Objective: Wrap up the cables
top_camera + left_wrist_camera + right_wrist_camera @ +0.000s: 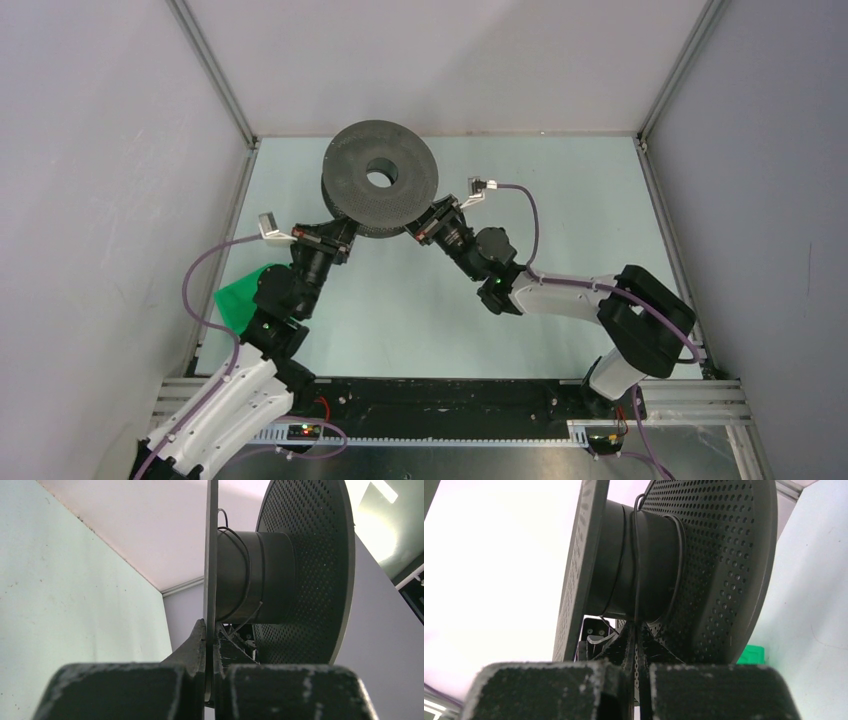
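A dark grey perforated spool [410, 190] is tilted up off the table at the back centre. My left gripper [340, 232] is shut on the edge of its thin flange [212, 555], one finger [197, 645] on each side. Thin black cables [636, 565] loop a few times around the spool's core [265, 575]. One strand runs straight down from the core into my right gripper [634, 637], which is shut on it between the two flanges. In the top view the right gripper [425, 225] reaches under the spool's right side. A loose strand [245, 622] also slants below the core.
A green object [240, 300] lies on the table by the left arm, also in the right wrist view [751, 655]. Grey walls enclose the pale table [560, 200] on three sides. The mauve arm cables [530, 215] arch above both wrists.
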`<state>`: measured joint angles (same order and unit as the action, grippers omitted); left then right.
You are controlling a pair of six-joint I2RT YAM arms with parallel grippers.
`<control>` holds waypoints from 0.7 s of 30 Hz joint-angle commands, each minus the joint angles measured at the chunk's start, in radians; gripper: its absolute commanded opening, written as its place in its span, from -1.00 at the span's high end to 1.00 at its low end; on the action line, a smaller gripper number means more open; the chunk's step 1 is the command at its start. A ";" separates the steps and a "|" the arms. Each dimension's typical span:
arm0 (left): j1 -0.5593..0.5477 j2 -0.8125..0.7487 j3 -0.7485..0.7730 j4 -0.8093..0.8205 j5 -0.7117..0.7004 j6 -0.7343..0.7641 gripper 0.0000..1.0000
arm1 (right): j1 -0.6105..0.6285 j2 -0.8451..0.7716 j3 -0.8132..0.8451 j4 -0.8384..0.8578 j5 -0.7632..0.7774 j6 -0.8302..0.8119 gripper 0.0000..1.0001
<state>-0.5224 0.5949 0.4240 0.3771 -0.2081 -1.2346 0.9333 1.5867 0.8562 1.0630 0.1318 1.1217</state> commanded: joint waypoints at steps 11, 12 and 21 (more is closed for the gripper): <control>-0.019 -0.033 0.019 0.201 0.103 -0.049 1.00 | 0.045 0.042 0.101 -0.226 0.167 -0.064 1.00; -0.019 -0.034 0.019 0.201 0.101 -0.048 1.00 | 0.047 0.045 0.102 -0.233 0.169 -0.065 1.00; -0.018 -0.053 0.000 0.203 0.077 -0.045 1.00 | 0.055 0.006 0.104 -0.338 0.194 -0.089 0.74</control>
<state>-0.5171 0.5831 0.4000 0.3874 -0.2569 -1.2308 0.9810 1.5932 0.9390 0.8814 0.2924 1.1057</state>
